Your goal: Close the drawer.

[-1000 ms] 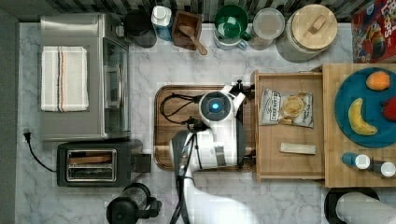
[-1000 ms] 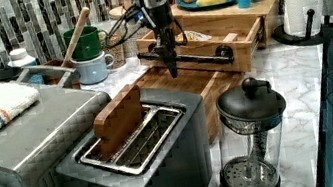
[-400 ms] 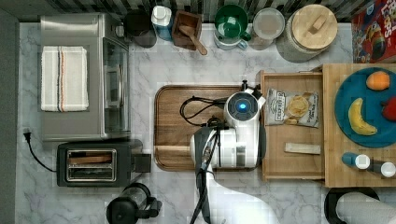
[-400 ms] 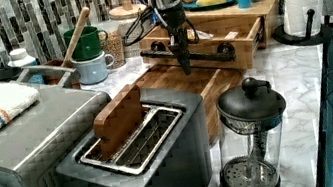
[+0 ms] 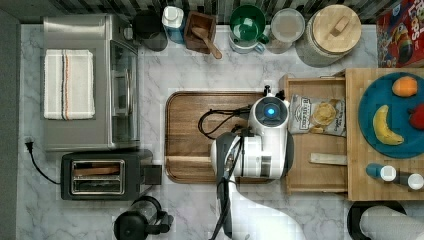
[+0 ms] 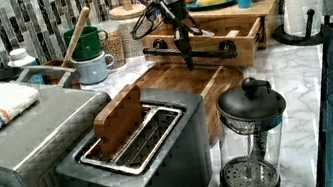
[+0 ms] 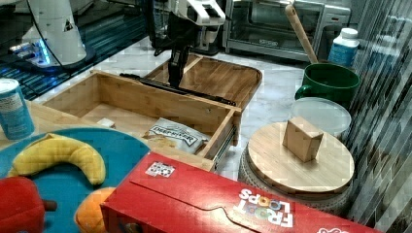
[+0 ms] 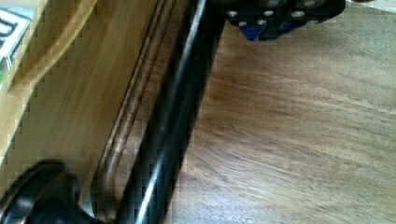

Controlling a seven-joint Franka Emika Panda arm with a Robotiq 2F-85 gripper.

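The drawer (image 5: 320, 176) stands pulled out from under the thick light-wood block, in the top view's right half. It holds a snack bag (image 5: 317, 115) and a small pale strip (image 5: 327, 159). A black bar handle (image 6: 188, 53) runs along its front. My gripper (image 6: 187, 59) points straight down with its fingers shut and empty, pressed against the handle side of the drawer front. In the right view the gripper (image 7: 176, 73) stands just outside the drawer's front wall (image 7: 160, 104). The wrist view looks down on the handle (image 8: 177, 116) from close up.
A dark brown board (image 5: 200, 135) lies under my arm, in front of the drawer. The block top (image 5: 357, 185) carries a blue plate (image 5: 372, 95) of fruit and small bottles. A toaster (image 5: 100, 176), a French press (image 6: 249, 136), mugs, a lidded jar (image 5: 332, 35) and a cereal box (image 7: 204, 199) ring the counter.
My arm has moved across the brown board toward the top view's right, up to the drawer's handle. The drawer front has shifted a little the same way.
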